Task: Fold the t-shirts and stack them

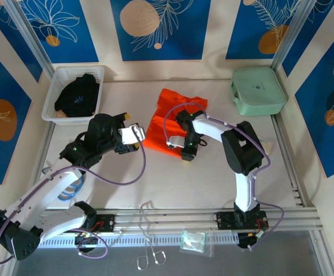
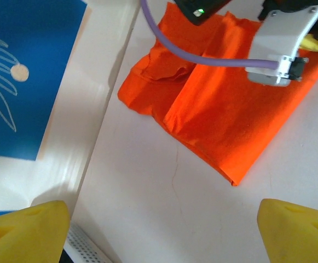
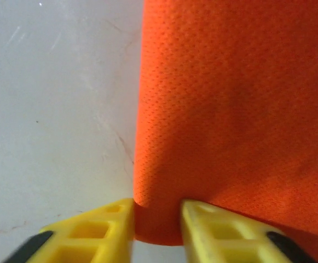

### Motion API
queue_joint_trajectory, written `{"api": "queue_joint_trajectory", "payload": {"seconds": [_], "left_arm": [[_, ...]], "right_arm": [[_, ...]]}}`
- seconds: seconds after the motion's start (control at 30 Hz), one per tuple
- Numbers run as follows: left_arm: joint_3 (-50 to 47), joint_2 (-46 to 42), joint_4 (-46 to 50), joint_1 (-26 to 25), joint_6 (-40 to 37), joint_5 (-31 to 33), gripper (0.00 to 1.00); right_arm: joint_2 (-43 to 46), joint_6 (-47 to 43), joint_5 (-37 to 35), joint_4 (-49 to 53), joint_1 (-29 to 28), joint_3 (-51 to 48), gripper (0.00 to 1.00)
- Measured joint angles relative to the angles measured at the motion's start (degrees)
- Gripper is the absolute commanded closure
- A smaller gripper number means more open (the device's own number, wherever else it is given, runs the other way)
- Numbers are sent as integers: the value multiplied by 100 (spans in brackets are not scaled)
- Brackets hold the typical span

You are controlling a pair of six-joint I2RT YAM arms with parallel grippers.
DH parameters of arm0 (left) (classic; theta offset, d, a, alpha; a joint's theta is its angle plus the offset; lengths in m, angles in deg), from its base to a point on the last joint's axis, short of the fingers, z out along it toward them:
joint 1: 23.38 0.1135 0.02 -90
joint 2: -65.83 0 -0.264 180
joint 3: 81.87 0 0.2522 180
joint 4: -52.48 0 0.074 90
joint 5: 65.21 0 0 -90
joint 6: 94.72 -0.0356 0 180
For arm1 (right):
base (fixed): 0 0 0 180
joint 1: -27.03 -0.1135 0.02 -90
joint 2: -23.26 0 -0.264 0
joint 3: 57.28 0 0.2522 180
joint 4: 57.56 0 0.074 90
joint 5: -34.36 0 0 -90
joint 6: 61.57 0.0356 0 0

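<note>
Near the middle of the white table (image 1: pixel 212 184), the right gripper (image 3: pixel 156 219) pinches the near edge of the bright orange fabric t-shirt (image 1: pixel 162 129), likely to fold it over, while the left gripper (image 2: pixel 161 230) hangs wide open beside it, ready to help.

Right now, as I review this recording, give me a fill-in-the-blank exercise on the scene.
The right gripper pinches an edge of the ____ t-shirt.
The garment lying in the white basket is ____.
The left gripper hovers over the table with its jaws ____.
Missing words: orange; black; open.
</note>
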Motion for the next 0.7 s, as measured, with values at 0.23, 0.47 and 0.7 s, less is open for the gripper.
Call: {"api": "queue_joint_trajectory", "payload": {"seconds": [0.23, 0.47, 0.7], "left_arm": [[-92, 50, 413, -42, -935, -348, 17], [-107, 953, 837, -564, -1899, -304, 19], [-155, 2096, 804, -1154, -2337, -175, 31]], "right_arm": [[229, -59, -28, -271, 116, -306, 89], [905, -378, -317, -870, 181, -1191, 100], [1060, -859, -549, -1163, 260, -1384, 100]]}}
